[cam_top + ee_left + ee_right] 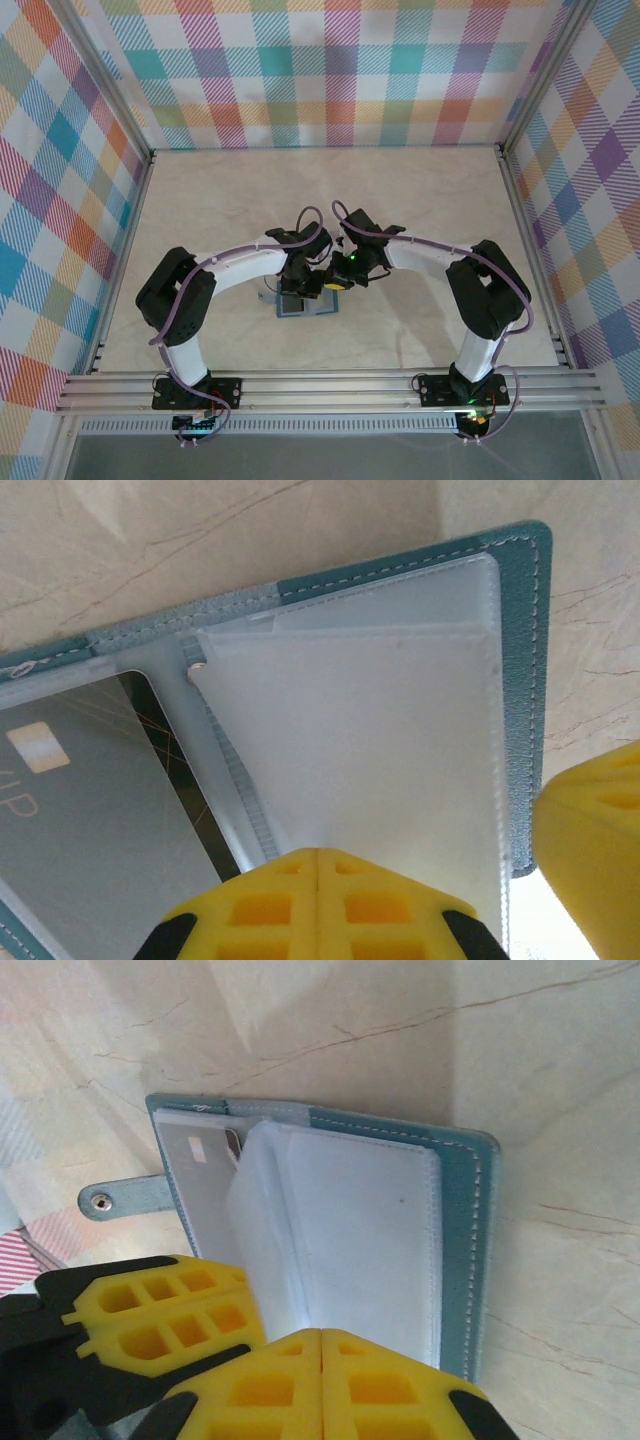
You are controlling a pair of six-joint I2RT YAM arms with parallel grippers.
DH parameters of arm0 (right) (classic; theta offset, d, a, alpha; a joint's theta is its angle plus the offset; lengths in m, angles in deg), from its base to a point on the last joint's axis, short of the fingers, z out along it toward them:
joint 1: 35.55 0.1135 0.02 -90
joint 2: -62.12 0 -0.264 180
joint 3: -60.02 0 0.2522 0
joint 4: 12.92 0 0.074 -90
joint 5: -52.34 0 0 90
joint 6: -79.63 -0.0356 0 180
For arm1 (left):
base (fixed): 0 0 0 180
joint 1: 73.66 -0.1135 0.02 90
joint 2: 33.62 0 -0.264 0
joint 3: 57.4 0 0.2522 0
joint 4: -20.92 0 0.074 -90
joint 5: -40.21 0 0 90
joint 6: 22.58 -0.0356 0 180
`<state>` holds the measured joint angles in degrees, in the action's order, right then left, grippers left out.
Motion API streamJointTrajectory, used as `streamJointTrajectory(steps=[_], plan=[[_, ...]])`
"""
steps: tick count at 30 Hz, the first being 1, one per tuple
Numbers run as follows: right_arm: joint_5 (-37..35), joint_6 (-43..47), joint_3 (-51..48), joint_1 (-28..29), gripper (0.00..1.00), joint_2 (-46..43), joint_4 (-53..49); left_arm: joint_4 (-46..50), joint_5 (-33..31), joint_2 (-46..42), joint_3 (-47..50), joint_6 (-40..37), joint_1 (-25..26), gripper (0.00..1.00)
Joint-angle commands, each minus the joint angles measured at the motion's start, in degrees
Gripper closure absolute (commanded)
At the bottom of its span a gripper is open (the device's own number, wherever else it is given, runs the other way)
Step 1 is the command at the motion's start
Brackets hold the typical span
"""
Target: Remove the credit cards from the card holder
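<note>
Reaching in from the left base, elbow flared outward, wrist bending down over the holder (305,305) lying open in the middle of the table (420,200). Holding the left gripper (318,890) fully closed at the near edge of the clear sleeves (380,760); not showing whether a sleeve edge is pinched. Finding the card (90,820) tucked in the holder's left half, left of that gripper, long axis slanting away to the upper left, nearer the left arm. Mirroring from the right: pointing the right gripper (320,1375) down just beside, likewise closed tight at the sleeves' near rim, with the tab (120,1198) and card lying beyond, leftward. Probably needing a leftward shift onto the card's exposed edge.
</note>
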<state>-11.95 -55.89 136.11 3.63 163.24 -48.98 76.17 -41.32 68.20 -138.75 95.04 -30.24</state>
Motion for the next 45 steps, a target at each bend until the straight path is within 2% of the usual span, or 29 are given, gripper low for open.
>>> streamJointTrajectory(steps=[1, 14, 20, 30, 36, 41, 45], plan=[[2.9, -2.3, -1.2, 0.1, 0.91, 1.3, 3.5, -0.5, 1.5, -0.8, 1.0, 0.5, -0.5, 0.98], [-0.2, -4.8, -2.8, -0.8, 0.92, -1.8, 3.8, -8.2, 5.4, 1.0, 6.2, 3.3, -1.2, 1.0], [3.2, -6.0, -3.6, -0.9, 0.92, 0.2, 7.3, -8.6, 5.2, -0.2, 6.4, 3.7, -1.5, 1.0], [6.2, -7.2, -3.6, -0.9, 0.92, 5.2, 11.6, -5.7, 2.3, -7.2, 6.5, 3.8, -2.8, 0.98], [6.6, -6.5, -2.4, -0.5, 0.88, 5.6, 10.7, -3.6, 0.2, -10.7, 8.0, 3.2, -5.0, 0.98], [5.6, -4.9, 0.6, 0.6, 0.8, 5.6, 7.3, -3.3, 1.2, -11.6, 10.3, 2.1, -8.1, 0.98], [5.8, -4.7, 2.7, 1.7, 0.78, 6.5, 6.3, -4.2, 2.9, -12.2, 12.2, 1.6, -10.3, 0.98]])
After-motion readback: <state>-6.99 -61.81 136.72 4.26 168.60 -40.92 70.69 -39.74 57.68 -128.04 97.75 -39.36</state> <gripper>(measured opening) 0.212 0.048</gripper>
